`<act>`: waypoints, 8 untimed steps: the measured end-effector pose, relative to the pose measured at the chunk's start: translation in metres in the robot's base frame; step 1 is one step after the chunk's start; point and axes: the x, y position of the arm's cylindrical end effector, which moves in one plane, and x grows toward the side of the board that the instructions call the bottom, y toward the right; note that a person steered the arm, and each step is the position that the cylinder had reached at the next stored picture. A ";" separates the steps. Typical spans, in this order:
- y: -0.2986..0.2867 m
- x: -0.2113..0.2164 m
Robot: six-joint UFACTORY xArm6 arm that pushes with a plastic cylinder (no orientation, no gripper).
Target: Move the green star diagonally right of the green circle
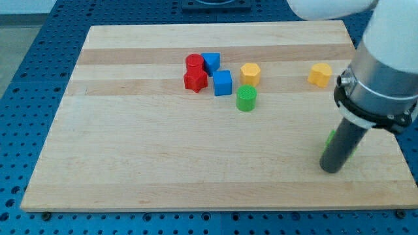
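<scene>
- The green circle [246,98] sits near the wooden surface [163,163] centre.
- Far to its lower right, the rod's tip [332,168] touches a mostly hidden green block [331,138], presumably the star.
- No jaws: just a rod.
- Red, blue and yellow blocks lie above the circle.

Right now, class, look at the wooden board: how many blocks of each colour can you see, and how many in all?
Red: 2, the red cylinder and the red star.
Blue: 2, the blue triangle and the blue cube.
Yellow: 2, the yellow hexagon and a second yellow block.
Green: 2, the green circle and a green block, mostly hidden behind the rod.
Total: 8
</scene>
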 end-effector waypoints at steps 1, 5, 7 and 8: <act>0.007 -0.007; 0.036 -0.013; 0.013 -0.062; -0.018 -0.096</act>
